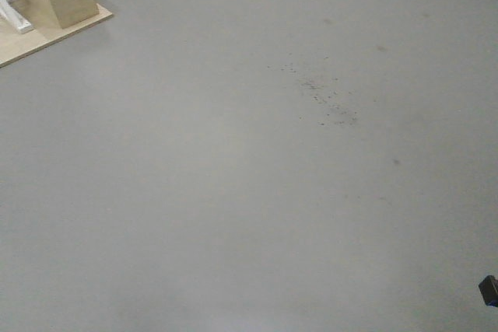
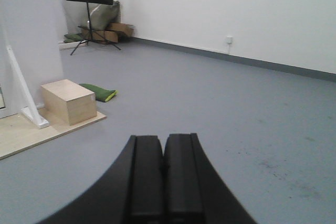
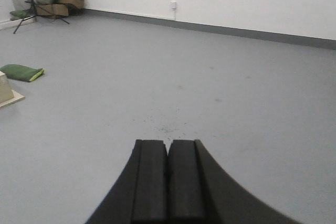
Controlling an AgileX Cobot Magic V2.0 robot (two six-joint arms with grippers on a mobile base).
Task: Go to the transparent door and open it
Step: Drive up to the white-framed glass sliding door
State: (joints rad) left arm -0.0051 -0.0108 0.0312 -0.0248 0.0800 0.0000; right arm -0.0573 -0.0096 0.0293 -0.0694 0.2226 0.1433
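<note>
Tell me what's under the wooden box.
The box sits on a flat pale wood board lying on the grey floor. Whatever lies directly beneath the box is covered.

Upper left: one wooden box (image 2: 68, 100), one green cushion (image 2: 98, 92), one tripod stand (image 2: 89, 3), two cardboard boxes (image 2: 113, 31). Upper right: one wall socket (image 2: 229, 40). Lower centre: two claws, left claw (image 2: 164, 145) and right claw (image 3: 168, 148).

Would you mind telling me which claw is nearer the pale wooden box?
Left. The left claw has the pale wooden box ahead to its left; from the right claw it lies farther left.
</note>
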